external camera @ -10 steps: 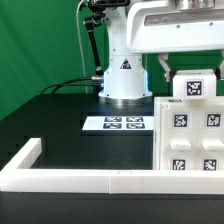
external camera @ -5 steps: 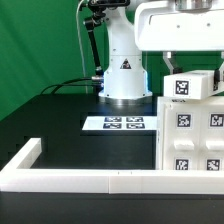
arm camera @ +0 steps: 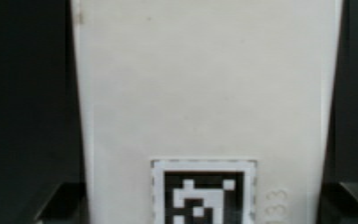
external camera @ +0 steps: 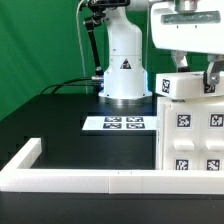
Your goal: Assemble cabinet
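Observation:
The large white cabinet box (external camera: 190, 140) stands at the exterior view's right, with several tags on its front. My gripper (external camera: 197, 72) is right above it, shut on a smaller white cabinet panel (external camera: 188, 87). The panel is slightly tilted and sits at the box's top edge; I cannot tell whether they touch. In the wrist view the panel (arm camera: 202, 90) fills the middle, with a tag (arm camera: 206, 196) near my gripper (arm camera: 206, 208). A dark finger (arm camera: 60, 206) shows on each side of it.
The marker board (external camera: 115, 124) lies flat on the black table in front of the robot base (external camera: 124, 75). A low white L-shaped border wall (external camera: 60, 179) runs along the near edge and left corner. A green backdrop stands behind.
My gripper has turned in place with the panel. The panel has turned, but its tag is still visible to the exterior camera.

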`<state>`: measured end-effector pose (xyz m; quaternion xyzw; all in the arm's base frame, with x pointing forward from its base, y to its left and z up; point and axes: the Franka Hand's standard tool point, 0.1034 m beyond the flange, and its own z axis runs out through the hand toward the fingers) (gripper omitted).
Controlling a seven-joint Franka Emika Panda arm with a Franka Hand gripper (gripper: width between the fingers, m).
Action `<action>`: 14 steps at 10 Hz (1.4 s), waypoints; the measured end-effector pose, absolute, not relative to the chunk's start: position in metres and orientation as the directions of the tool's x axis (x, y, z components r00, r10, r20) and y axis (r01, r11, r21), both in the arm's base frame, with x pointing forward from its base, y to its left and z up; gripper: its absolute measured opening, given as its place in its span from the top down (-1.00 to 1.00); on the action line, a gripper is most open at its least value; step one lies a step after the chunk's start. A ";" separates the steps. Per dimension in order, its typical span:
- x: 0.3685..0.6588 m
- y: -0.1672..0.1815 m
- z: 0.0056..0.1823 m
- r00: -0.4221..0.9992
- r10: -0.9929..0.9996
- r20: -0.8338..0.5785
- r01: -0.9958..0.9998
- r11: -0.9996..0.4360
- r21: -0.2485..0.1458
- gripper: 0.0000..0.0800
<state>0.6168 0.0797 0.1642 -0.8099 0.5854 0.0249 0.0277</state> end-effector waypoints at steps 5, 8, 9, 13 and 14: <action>0.617 0.080 0.164 -0.057 -0.996 -0.071 -0.998 0.057 0.012 -0.39; 0.617 0.079 0.165 -0.296 -0.953 -0.067 -0.955 0.295 0.027 -0.39; 0.617 0.079 0.165 -0.292 -0.953 -0.078 -0.956 0.290 0.029 -0.39; 0.617 0.085 0.164 -0.291 -0.951 -0.099 -0.957 0.289 0.037 -0.86; 0.616 0.084 0.168 -0.231 -0.968 -0.104 -0.973 0.228 0.037 -0.98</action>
